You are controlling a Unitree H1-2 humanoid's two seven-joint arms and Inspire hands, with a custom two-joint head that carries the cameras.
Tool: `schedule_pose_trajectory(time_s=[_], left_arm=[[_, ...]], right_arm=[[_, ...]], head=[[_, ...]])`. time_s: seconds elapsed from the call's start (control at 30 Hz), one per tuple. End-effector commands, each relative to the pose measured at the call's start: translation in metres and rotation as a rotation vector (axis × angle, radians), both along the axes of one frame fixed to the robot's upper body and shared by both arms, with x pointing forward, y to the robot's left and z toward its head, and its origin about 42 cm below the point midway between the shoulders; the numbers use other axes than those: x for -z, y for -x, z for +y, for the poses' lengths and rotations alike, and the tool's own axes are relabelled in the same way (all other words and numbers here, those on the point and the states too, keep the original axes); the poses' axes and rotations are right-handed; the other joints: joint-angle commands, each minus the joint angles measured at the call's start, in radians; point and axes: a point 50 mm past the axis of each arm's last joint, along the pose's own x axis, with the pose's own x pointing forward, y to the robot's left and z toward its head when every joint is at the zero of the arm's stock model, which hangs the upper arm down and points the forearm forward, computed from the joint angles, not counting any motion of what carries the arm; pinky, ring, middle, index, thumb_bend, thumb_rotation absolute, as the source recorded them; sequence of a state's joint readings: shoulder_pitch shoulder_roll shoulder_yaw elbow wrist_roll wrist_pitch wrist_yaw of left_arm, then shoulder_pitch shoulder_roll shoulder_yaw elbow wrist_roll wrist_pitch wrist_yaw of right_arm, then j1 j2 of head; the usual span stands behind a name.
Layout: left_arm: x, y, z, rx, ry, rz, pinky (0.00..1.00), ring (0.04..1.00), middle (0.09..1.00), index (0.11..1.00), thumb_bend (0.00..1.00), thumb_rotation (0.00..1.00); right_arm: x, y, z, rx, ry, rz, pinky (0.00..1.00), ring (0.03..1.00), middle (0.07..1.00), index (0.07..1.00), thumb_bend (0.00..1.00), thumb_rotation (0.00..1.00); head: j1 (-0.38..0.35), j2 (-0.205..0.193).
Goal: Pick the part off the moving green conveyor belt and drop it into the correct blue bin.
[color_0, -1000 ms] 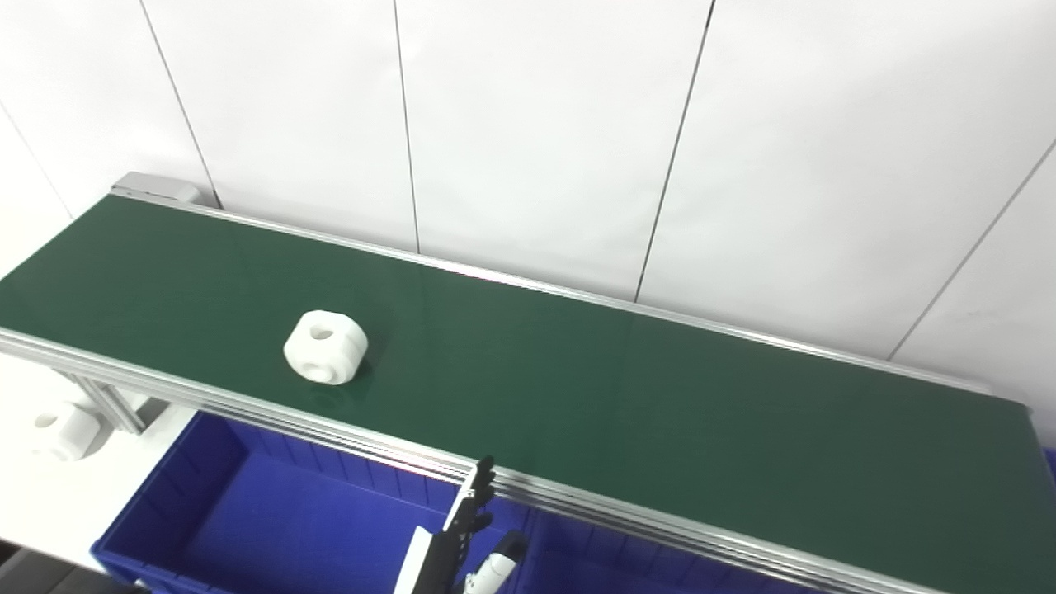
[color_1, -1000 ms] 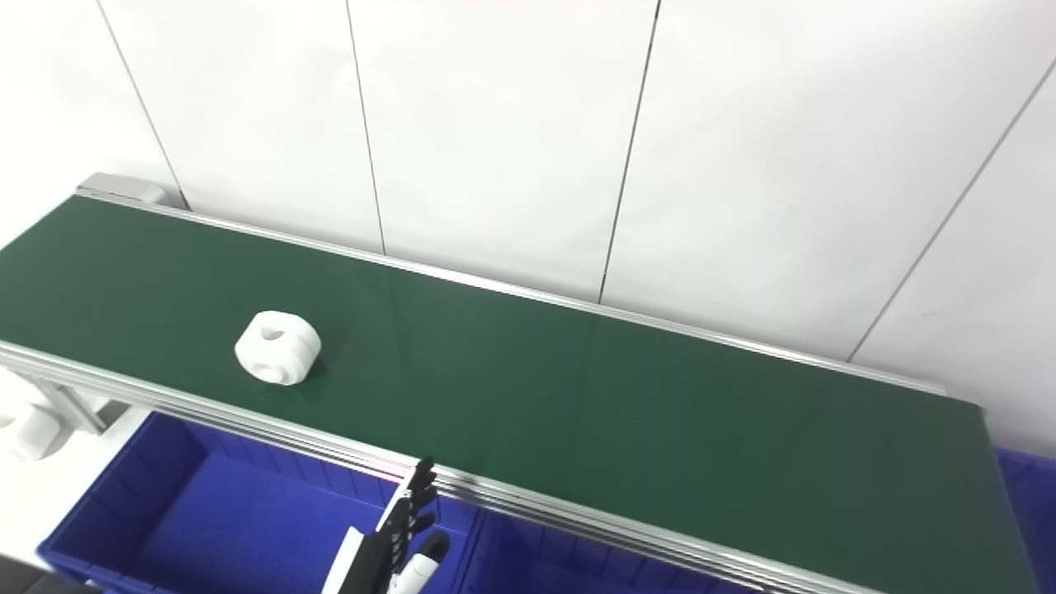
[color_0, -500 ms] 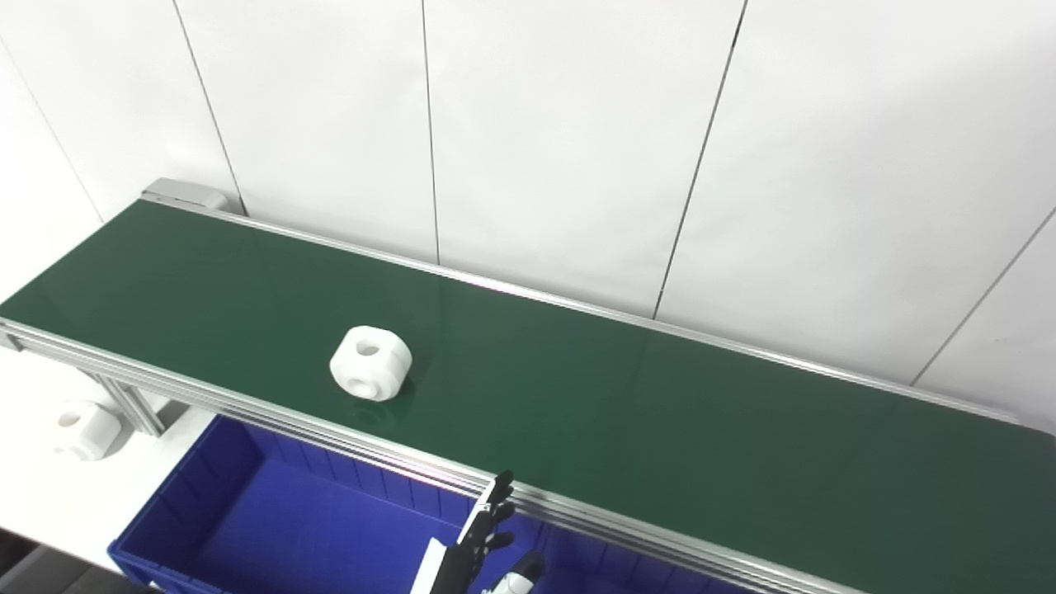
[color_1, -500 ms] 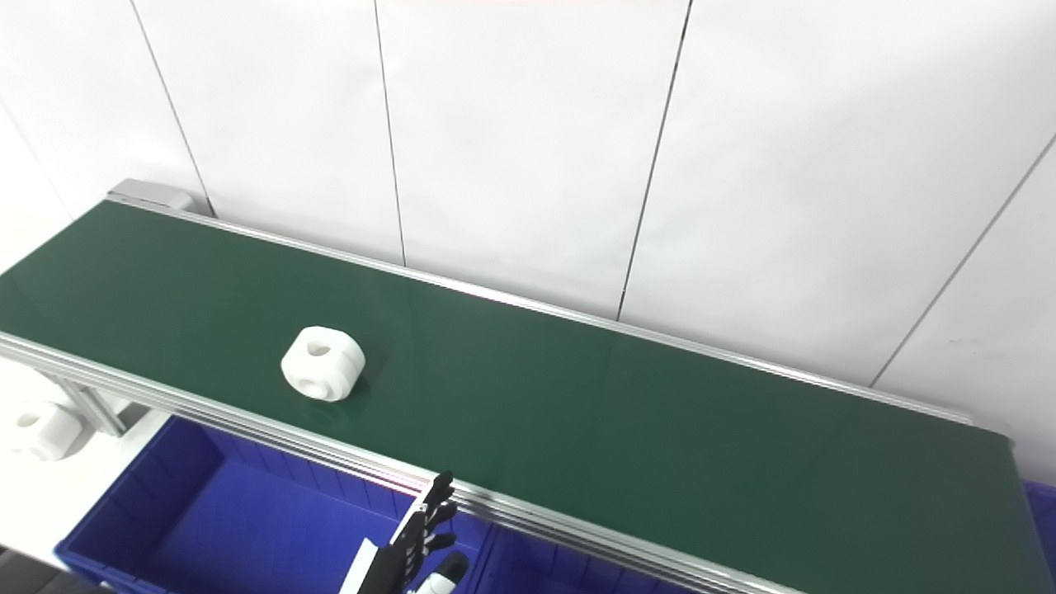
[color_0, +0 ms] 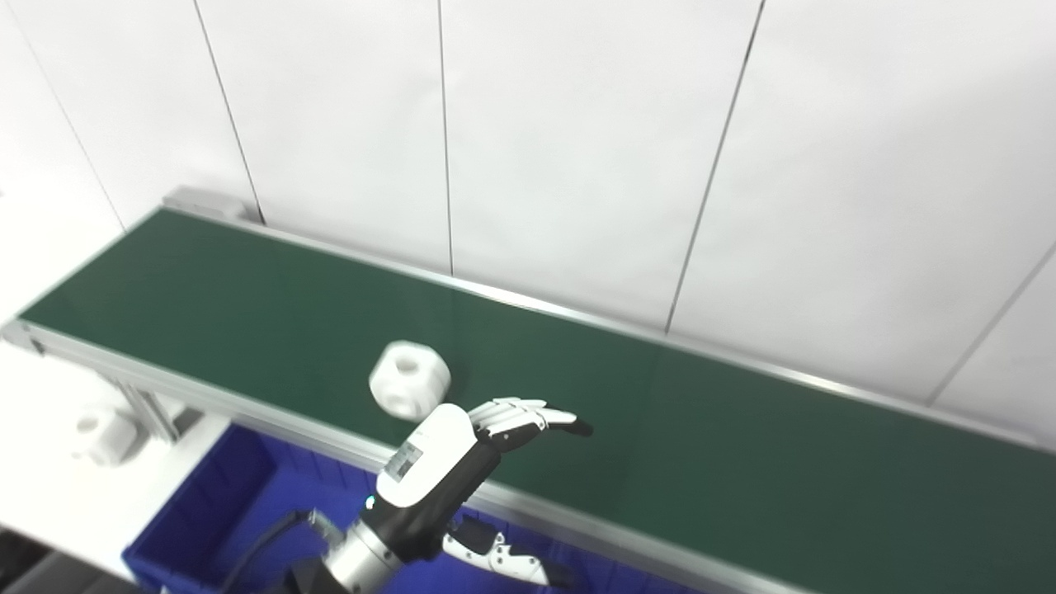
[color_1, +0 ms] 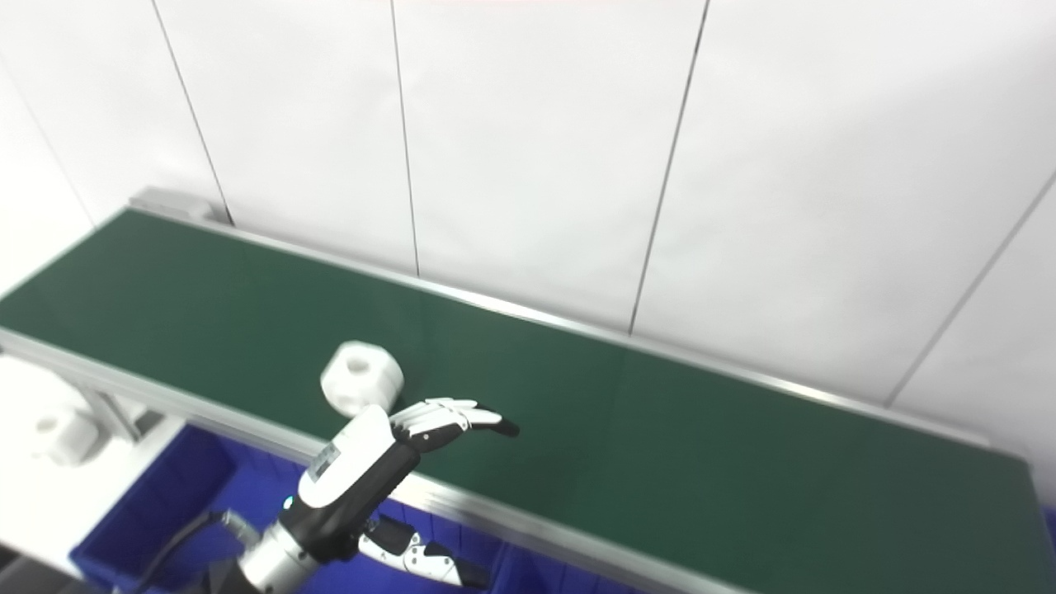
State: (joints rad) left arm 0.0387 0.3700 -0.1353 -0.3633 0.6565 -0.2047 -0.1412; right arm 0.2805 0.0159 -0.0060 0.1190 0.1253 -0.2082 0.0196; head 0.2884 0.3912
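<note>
White part (color_0: 409, 380) lay on the green belt (color_0: 701, 429), just beside the left hand (color_0: 462, 441) (fingers extended, holding nothing). Recommended: lead the part's travel, then close around its sides.

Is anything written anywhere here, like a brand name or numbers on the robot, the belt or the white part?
Sticker on the back of the left hand: dark printed marks, too small and blurred to read.
White part, green conveyor belt, blue bin, wall panels: no writing visible.
</note>
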Motion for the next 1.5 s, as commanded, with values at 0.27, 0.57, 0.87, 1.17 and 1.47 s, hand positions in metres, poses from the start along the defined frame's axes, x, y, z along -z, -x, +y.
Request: schedule_pose_trajectory(time_s=[0.27,0.57,0.87,1.17,1.47], left_arm=[[-0.015,-0.074,0.018,0.005,-0.267,0.002,0.87,0.861,0.853,0.816,0.93,0.43],[0.007,-0.126,0.048,-0.043,-0.349,0.133,0.97,0.901,0.87,0.831,0.93,0.44],[0.029,-0.14,0.062,-0.078,-0.391,0.261,0.99,0.924,0.895,0.852,0.89,0.41],[0.048,-0.146,0.069,-0.088,-0.465,0.304,0.94,0.901,0.888,0.851,0.9,0.42],[0.07,-0.142,0.047,-0.131,-0.361,0.02,0.53,0.555,0.58,0.605,0.73,0.03]], right_arm=[[-0.004,-0.007,0.006,-0.016,0.006,-0.085,1.0,1.0,1.0,1.0,0.53,1.0],[-0.005,-0.007,0.01,-0.012,0.011,-0.083,1.0,1.0,1.0,1.0,0.56,1.0],[-0.007,-0.006,0.011,-0.009,0.022,-0.085,1.0,1.0,0.997,1.0,0.72,1.0],[-0.011,-0.004,0.011,-0.013,0.034,-0.084,1.0,0.992,0.986,0.996,0.76,1.0],[-0.012,-0.002,0.012,-0.019,0.03,-0.088,1.0,0.985,0.978,0.982,0.77,1.0]], head=[[-0.018,-0.006],[-0.038,0.017],[-0.053,0.034],[-0.062,0.047],[-0.069,0.056]])
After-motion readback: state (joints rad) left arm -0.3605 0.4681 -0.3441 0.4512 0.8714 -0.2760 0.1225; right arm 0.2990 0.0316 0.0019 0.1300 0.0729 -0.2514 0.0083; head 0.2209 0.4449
